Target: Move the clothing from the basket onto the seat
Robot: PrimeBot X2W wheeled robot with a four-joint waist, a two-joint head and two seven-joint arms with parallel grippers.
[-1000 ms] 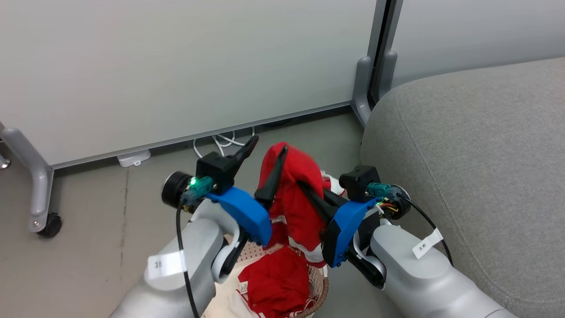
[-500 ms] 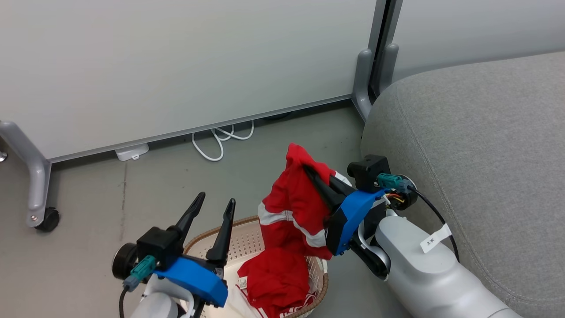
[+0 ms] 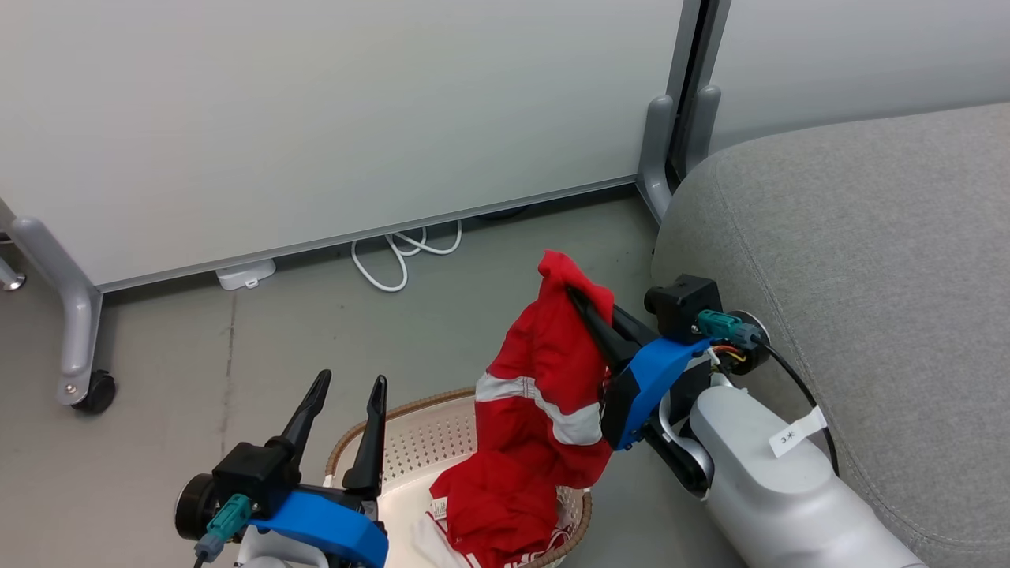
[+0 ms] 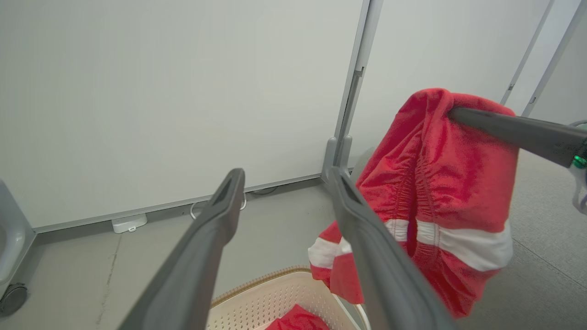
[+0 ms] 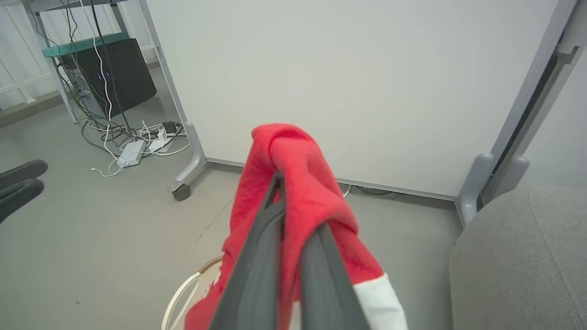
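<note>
"While the lifted garment [image 3: 544, 379] hangs from the right gripper [image 3: 576, 298], how much of the job would you call done?"

"Nothing has landed yet, by my reading. The seat [image 3: 868, 260] is bare grey fabric wherever it can be seen. That garment is up above the basket [image 3: 398, 446], just beside the seat's rounded edge. Its lower hem dangles near the rim, and whether it touches what lies below, I cannot tell."

"And the other piece?"

"The second garment [image 3: 489, 505] sits crumpled inside the basket. So a carry across, a release, and a whole further pick remain."

"How is the grip?"

"The right gripper's two fingers are pressed together on a bunched fold at the top, and the cloth drapes over both of them in the right wrist view. The left gripper [image 3: 351, 381] holds nothing. Its fingers are parted and it hovers by the basket's left side."

"What does the cloth look like?"

"Bright red and soft, hanging long and limp. A white band crosses it, with gathered stitching above in the left wrist view. It would probably swing and trail when carried."
</note>
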